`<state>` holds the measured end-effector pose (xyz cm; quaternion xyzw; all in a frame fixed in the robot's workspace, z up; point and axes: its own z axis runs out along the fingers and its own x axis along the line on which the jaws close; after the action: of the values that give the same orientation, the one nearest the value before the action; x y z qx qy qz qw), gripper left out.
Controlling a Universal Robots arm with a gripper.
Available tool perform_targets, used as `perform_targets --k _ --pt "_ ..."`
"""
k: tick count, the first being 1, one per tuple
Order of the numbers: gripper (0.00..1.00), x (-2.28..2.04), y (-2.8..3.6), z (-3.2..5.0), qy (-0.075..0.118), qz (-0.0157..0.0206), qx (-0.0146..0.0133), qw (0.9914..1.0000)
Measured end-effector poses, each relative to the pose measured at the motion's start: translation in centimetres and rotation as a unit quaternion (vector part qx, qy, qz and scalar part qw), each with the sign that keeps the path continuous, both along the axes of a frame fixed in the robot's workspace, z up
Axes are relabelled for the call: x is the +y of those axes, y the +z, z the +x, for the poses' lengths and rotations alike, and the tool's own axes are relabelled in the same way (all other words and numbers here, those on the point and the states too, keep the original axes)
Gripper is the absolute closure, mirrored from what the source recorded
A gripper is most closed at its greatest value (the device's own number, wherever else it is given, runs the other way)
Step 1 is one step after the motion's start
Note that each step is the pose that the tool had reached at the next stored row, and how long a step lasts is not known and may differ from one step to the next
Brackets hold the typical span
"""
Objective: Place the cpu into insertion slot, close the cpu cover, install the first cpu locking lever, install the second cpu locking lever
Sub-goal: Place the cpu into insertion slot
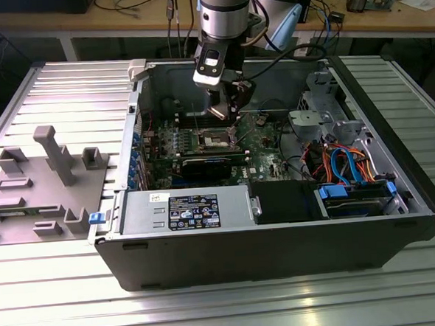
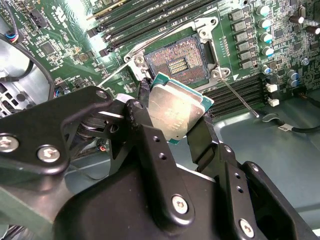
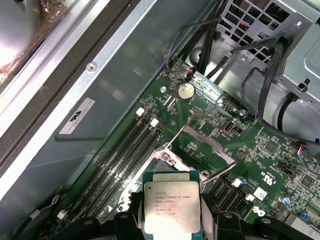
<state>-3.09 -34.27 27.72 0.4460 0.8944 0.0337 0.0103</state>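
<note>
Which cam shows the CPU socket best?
Second wrist view: the square dark insertion slot with silvery rim, contacts visible. First wrist view: the silver-topped square cpu covers most of it. Exterior view: a small dark square.

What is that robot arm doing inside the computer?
The robot arm's gripper is holding the cpu, a small silver square chip, pinched between its black fingers. It hangs just above the insertion slot on the green circuit board inside the open computer case. The slot is bare, and the cpu cover is lifted open, so the chip is not in yet.
</note>
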Motion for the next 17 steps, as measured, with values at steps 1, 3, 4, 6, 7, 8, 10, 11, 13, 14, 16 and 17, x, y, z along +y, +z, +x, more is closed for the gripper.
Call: perform_targets --k 1,3,4,6,7,8,10,11,13,14,16,17 --pt "0.45 0.0 0.0 0.0 0.0 0.0 0.0 1.0" --pt "0.45 0.0 0.0 0.0 -0.002 0.0 0.0 1.0" --pt "0.45 0.0 0.0 0.0 -0.003 0.0 0.0 1.0" --pt "0.45 0.0 -0.01 0.0 -0.004 0.0 0.0 0.99999" --pt "0.45 0.0 -0.01 0.0 -0.004 0.0 0.0 0.99999" --pt "0.45 0.0 -0.01 0.0 -0.005 0.0 0.0 0.99999" --pt "0.45 0.0 -0.01 0.0 -0.006 0.0 0.0 0.99998" --pt "0.45 0.0 -0.01 0.0 -0.007 0.0 0.0 0.99998" --pt "0.45 0.0 -0.02 0.0 -0.008 0.0 0.0 0.99997" --pt "0.45 0.0 -0.02 0.0 -0.008 0.0 0.0 0.99997" --pt "0.45 0.0 -0.02 0.0 -0.01 0.0 0.0 0.99995" --pt "0.45 0.0 -0.03 0.0 -0.01 0.0 0.0 0.99995"
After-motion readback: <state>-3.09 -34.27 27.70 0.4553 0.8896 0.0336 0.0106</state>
